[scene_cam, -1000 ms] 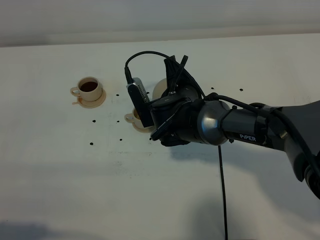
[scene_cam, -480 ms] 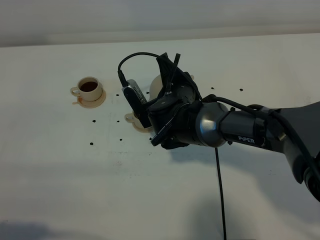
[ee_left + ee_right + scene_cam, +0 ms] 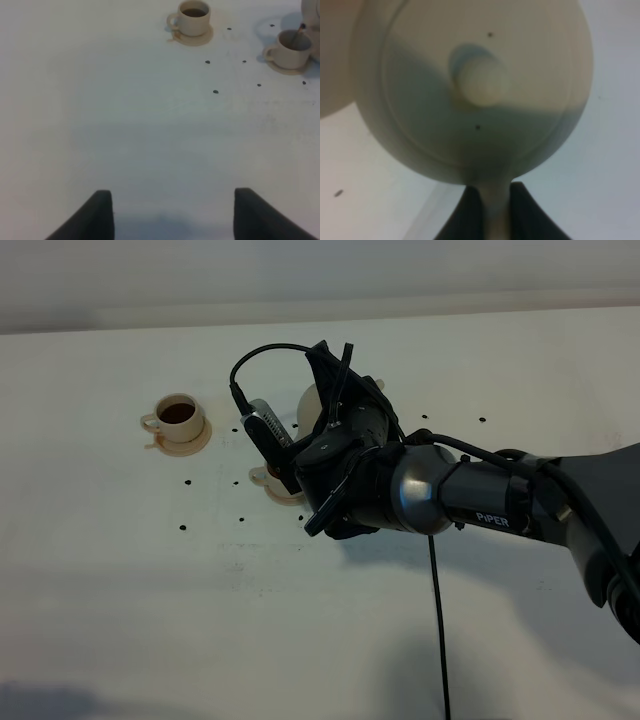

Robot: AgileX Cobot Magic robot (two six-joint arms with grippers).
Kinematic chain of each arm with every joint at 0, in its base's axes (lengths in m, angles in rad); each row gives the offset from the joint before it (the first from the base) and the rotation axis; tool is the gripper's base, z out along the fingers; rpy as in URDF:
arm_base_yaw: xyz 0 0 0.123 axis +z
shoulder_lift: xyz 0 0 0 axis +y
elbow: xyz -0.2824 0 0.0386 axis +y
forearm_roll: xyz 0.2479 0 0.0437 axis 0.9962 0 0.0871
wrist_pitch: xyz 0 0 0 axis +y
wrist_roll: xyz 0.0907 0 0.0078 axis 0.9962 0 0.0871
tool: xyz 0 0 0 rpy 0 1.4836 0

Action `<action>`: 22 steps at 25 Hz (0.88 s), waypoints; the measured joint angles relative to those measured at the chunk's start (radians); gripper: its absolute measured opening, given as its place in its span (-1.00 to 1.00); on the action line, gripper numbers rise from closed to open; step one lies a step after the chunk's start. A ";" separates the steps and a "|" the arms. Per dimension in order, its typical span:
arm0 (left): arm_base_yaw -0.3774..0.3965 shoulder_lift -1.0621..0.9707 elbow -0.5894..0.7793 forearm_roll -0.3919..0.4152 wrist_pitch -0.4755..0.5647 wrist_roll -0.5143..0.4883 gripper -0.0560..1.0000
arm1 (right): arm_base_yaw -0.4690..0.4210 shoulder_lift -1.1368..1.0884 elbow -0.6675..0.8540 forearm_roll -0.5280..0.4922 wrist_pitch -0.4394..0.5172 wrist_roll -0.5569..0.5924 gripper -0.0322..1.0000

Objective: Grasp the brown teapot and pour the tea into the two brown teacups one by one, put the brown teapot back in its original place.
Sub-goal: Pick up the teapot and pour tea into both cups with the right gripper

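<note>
moved: right gripper (image 3: 492, 215) with teapot (image 3: 470, 85) shifted left, more tilted over near cup (image 3: 291, 48)
right fingers: clamped on teapot handle
left gripper (image 3: 172, 215): spread apart, holding nothing

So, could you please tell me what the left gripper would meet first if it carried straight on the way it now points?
Probably nothing at first: ahead of the left gripper lies bare white table. The tea-filled beige ceramic cup on its saucer sits far beyond, slightly off line; depth is unclear.

Pale beige teapot (image 3: 470, 90), two matching beige teacups (image 3: 193, 16) on beige saucers, dark brown tea inside, white bench (image 3: 150, 590) with black dots, black end effector (image 3: 492, 212).
</note>
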 joint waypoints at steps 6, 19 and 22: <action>0.000 0.000 0.000 0.000 0.000 0.000 0.05 | 0.000 0.000 0.000 -0.003 0.000 -0.033 -0.77; 0.000 0.000 0.000 0.000 0.000 0.000 0.05 | 0.008 0.000 0.000 -0.054 0.006 -0.057 -0.77; 0.000 0.000 0.000 0.000 0.000 0.000 0.05 | 0.010 0.000 0.000 -0.057 0.005 -0.070 -0.77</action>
